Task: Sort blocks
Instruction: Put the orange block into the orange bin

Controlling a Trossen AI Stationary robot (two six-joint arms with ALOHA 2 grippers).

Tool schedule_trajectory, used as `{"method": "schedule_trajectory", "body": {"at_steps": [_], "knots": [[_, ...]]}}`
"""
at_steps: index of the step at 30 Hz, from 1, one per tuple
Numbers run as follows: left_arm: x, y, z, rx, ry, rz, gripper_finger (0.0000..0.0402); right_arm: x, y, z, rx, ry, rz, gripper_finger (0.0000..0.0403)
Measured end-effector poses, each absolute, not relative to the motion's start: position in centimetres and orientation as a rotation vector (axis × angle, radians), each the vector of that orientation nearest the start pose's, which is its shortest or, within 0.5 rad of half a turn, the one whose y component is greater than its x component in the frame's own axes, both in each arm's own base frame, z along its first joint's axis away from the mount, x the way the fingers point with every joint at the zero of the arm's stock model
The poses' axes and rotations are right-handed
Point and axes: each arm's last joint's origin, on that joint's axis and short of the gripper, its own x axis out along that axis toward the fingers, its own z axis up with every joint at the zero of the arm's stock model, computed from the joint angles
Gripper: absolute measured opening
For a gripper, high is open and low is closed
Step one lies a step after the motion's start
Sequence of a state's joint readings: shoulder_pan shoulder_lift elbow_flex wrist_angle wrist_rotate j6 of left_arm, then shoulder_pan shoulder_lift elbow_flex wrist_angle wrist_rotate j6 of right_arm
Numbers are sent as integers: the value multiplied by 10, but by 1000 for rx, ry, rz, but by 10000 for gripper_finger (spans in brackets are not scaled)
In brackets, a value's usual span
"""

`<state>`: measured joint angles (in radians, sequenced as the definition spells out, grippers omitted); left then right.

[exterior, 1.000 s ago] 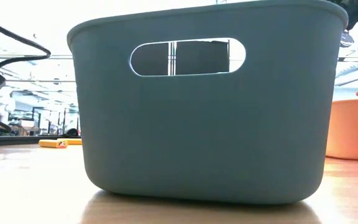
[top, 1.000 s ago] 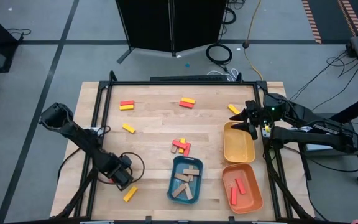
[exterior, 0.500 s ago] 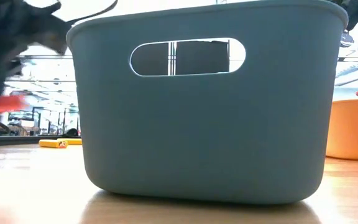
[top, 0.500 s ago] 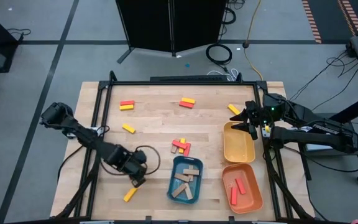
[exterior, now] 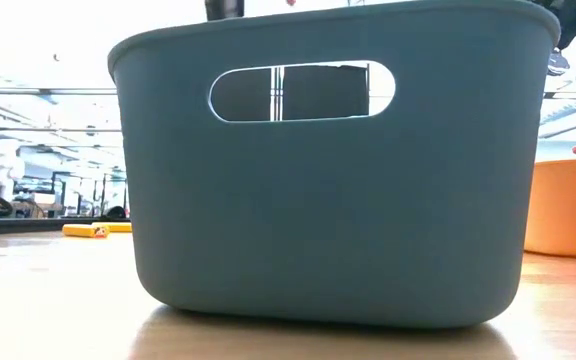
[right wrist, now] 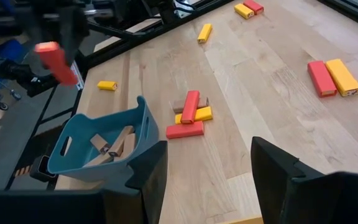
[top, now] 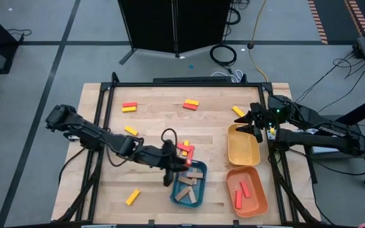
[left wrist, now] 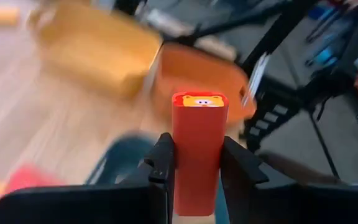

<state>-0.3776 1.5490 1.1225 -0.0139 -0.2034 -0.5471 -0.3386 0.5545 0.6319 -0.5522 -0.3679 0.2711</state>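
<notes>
Left gripper point(left wrist: 194, 163) clamped on a red block point(left wrist: 197, 149), held above the table point(top: 157, 126) beside the blue tray point(top: 188, 183). Right gripper point(top: 252, 123) waits, fingers apart, over the yellow tray point(top: 243, 145). Loose blocks point(top: 184, 149) lie mid-table.

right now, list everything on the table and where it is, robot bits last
blue plastic tray: one, near-centre edge, holding tan wooden blocks
yellow plastic tray: one, right side, looks empty
orange plastic tray: one, near-right corner, holding two red bars
red and yellow block cluster: a few, just beyond the blue tray
red-and-yellow block pairs: two, far side
loose yellow blocks: three, left-centre, near-left, far right
left gripper: shut on a red rectangular block, at the blue tray's left edge
right gripper: open, empty, at the yellow tray's far end
</notes>
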Motion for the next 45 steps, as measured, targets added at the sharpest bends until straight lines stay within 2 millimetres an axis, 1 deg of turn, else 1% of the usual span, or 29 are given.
{"method": "schedule_trajectory", "body": {"at_steps": [3,7,11,13,15,19,23,27,31,34,39,42,45], "knots": [[347,-126,271,-355,333,-88,76,116,-30,278,425,449,-31,157],[377,-128,247,-314,191,-114,76,116,-30,278,421,451,-30,157],[403,-122,218,-359,33,-131,76,116,-30,278,402,450,-28,157],[417,-120,209,-400,-17,-164,76,116,-30,278,401,449,-29,157],[433,-120,201,-441,-12,-188,76,116,-30,278,400,447,-29,157],[473,-127,189,-456,53,-234,76,116,-30,278,400,447,-29,157],[512,-135,188,-425,132,-250,77,116,-30,278,399,446,-30,157],[540,-141,191,-355,221,-231,77,116,-30,278,404,446,-31,157],[557,-146,198,-286,260,-223,77,116,-30,278,405,447,-31,157],[563,-147,198,-274,277,-221,77,116,-30,278,406,447,-31,157],[564,-147,185,-272,325,-247,77,116,-30,278,405,447,-31,157],[564,-148,186,-276,320,-270,83,116,-30,278,405,447,-31,157],[564,-147,186,-276,320,-269,103,116,-30,278,405,447,-31,157]]}}
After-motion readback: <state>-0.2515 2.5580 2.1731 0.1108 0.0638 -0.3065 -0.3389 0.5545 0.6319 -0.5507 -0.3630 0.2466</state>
